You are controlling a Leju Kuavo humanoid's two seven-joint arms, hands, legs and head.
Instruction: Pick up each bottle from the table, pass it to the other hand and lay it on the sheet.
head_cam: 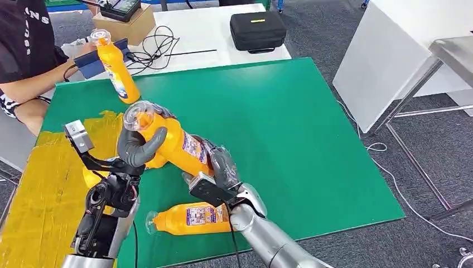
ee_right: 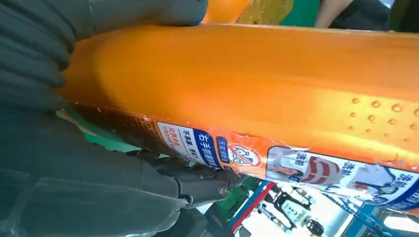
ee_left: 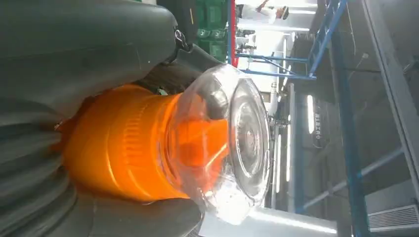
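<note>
Now both robot hands, left [head_cam: 139, 148] and right [head_cam: 220, 167], grip the tilted bottle [head_cam: 173, 142], cap up-left.

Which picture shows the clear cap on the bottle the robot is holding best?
The left wrist view: the clear cap is close up, showing orange inside. The head view shows it small, above the left hand, with the right hand lower on the bottle. The right wrist view shows the bottle's body and label.

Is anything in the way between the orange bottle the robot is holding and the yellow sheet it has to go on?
Nothing visible blocks it. Both hands hold the orange bottle above the green mat: the left hand near its cap, the right hand near its base. The yellow sheet lies just beside the left hand, with bare space showing.
</note>
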